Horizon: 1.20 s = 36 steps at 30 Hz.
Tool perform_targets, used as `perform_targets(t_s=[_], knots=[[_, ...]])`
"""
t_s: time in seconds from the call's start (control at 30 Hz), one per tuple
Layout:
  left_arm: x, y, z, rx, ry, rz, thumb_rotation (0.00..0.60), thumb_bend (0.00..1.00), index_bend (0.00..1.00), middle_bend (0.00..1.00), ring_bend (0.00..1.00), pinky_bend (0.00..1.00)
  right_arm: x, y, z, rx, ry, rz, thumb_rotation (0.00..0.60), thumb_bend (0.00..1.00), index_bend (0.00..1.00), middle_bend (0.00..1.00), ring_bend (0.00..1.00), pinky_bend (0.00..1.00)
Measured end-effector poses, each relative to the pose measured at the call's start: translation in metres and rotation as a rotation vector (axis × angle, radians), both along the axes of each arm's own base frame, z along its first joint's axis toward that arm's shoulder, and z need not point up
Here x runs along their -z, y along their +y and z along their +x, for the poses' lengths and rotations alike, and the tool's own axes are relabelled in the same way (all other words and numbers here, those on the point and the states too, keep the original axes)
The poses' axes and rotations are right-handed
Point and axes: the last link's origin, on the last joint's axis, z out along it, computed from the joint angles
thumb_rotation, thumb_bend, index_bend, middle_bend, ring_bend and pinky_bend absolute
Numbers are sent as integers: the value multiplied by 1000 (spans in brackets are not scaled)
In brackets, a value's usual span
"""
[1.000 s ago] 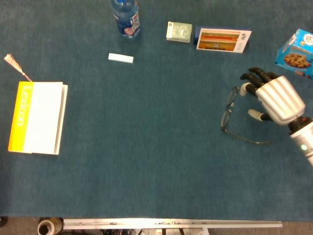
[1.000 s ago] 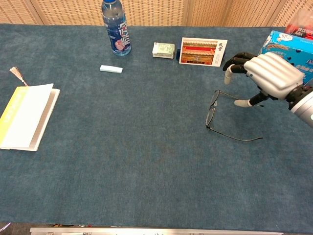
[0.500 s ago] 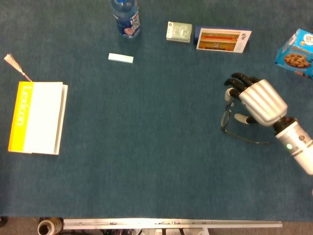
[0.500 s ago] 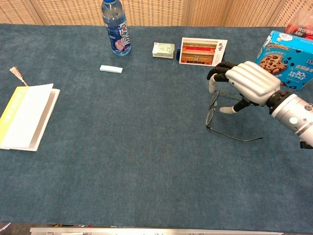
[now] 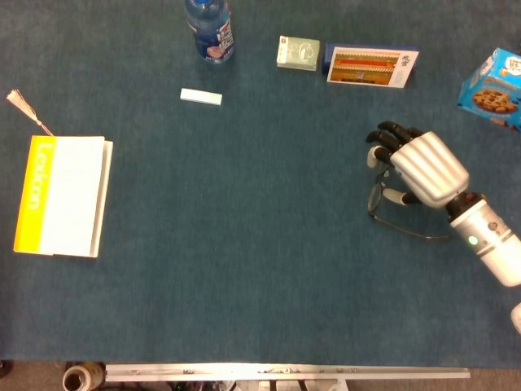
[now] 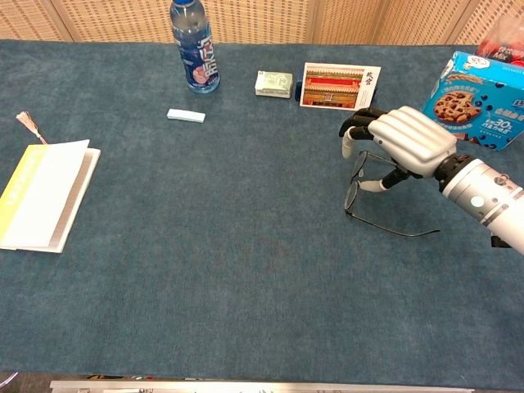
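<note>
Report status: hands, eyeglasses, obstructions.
Right hand open, fingers arched over the eyeglasses, no grip visible. Left hand not in view. Eyeglasses flat on the blue cloth, unfolded. Nothing crowding them; cookie box stands apart.

A wide stretch of bare table (image 5: 244, 244) is lying open between the book (image 5: 63, 195) at the left edge and the right hand (image 5: 419, 167), giving free passage across the middle and front. The right hand is hovering over the glasses (image 5: 389, 213). Along the far edge, the bottle (image 5: 209, 28), small green box (image 5: 298, 53) and postcard (image 5: 371, 66) are standing in a row, with the white eraser (image 5: 200, 97) just before the bottle. The cookie box (image 5: 495, 88) is blocking the far right corner.
</note>
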Motion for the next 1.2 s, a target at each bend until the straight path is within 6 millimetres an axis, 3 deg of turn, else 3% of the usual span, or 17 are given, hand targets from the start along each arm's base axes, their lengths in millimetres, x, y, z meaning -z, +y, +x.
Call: perform_targets(t_s=[0.6,1.2], knots=[[-1,-1,-1,-2,0,-1,600,40,526,471,385,589,12,-11,5,-2,-51,3,600,96,464,309,184,437],[-2,-4,-5,-18,-10,0,600,40,526,471,385,588,34,-33,28,-36,-94,27,600,97,464,315,184,437]])
